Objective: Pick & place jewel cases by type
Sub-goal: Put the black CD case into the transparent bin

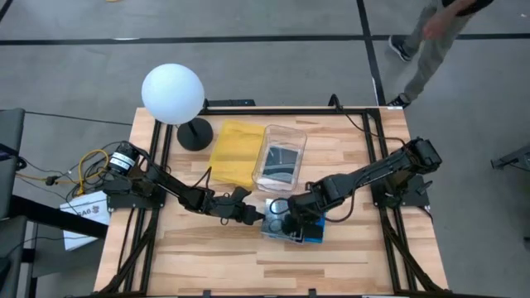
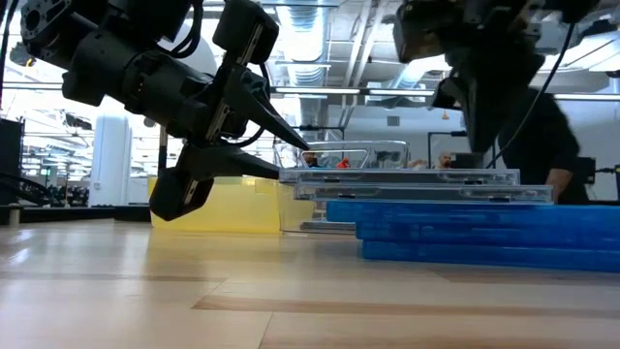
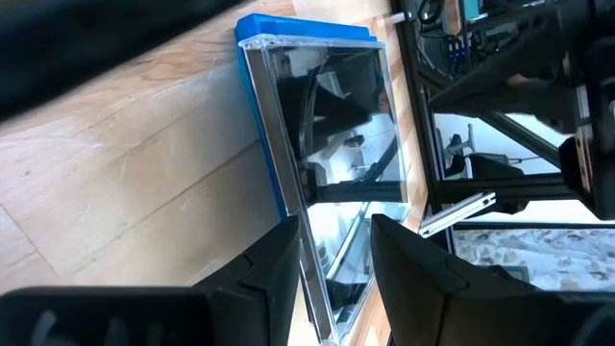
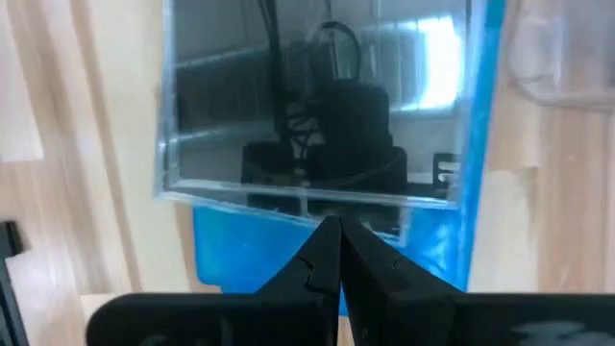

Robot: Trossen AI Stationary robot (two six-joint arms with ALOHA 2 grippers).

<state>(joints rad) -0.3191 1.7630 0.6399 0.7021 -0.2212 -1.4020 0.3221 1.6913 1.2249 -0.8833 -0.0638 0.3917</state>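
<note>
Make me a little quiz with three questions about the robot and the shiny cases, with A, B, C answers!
1. Where is the stack of jewel cases?
A. on the yellow tray
B. on the bare wooden table
C. inside the clear container

2. What colour are the bottom cases in the stack?
A. blue
B. red
C. green

3. How are the right gripper fingers?
A. wide open
B. holding a ball
C. pressed shut

Answers:
1 B, the high view shows the stack on wood, apart from the yellow tray and clear container.
2 A, the low view shows blue cases under the clear ones.
3 C, its fingertips meet with nothing between.
</note>
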